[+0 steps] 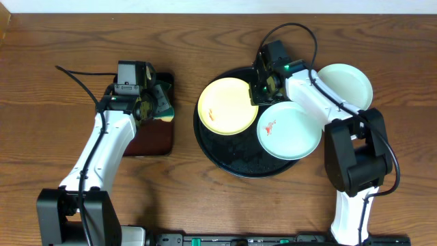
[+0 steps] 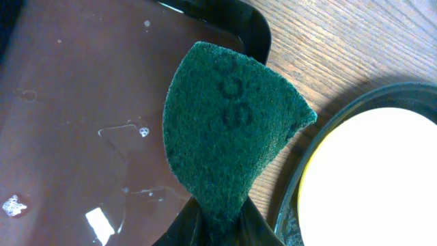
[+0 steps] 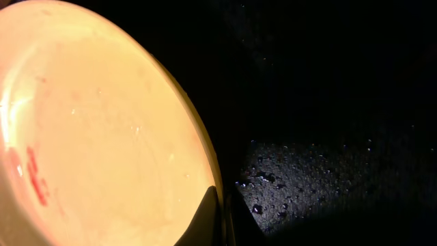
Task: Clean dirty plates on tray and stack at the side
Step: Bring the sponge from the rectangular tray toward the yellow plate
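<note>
Two plates (image 1: pixel 289 130) face up on tray (image 1: pixel 239 165), yellow plate's (image 1: pixel 224 104) rim in right gripper (image 3: pixel 222 219).

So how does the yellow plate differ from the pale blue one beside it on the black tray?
The yellow plate sits inside the tray; the pale blue plate reaches over its right rim. The yellow plate's smears are orange, the pale blue plate's red. The right gripper pinches the yellow plate's rim; nothing grips the pale blue plate. Both are round, shallow and dirty.
</note>
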Tool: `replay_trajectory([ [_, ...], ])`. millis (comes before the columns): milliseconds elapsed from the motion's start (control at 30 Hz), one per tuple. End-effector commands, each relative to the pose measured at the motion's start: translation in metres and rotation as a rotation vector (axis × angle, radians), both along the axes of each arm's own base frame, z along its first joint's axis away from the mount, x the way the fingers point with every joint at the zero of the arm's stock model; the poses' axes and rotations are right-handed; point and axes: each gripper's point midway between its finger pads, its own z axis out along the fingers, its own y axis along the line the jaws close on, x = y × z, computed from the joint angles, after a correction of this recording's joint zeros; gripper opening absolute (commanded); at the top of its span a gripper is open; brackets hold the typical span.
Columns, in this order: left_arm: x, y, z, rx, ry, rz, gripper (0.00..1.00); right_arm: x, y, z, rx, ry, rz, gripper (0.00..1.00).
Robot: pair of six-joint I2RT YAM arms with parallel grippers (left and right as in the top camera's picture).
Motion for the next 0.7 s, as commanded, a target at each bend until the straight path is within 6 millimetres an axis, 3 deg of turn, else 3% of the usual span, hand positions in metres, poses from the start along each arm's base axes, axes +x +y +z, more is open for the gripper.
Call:
replay_trajectory([
  [0,-0.002,-0.001,-0.002,0.009,0.003,-0.019,0.08,-0.003,-0.007,-0.013,-0.063,0.010,0.001,0.01],
  [167,-0.002,-0.016,0.001,-0.064,-0.004,-0.065,0.08,-0.007,-0.011,-0.030,-0.091,0.043,-0.003,0.01],
  [333,-0.001,-0.026,0.004,-0.114,-0.015,-0.089,0.08,-0.007,-0.012,-0.034,-0.096,0.045,-0.004,0.01],
  [467,0.000,-0.052,0.015,-0.239,-0.042,-0.167,0.08,-0.003,-0.022,-0.036,-0.151,0.024,-0.021,0.02],
  [667,0.003,-0.082,0.022,-0.264,-0.077,-0.226,0.08,-0.001,-0.029,-0.037,-0.188,0.009,-0.034,0.01],
])
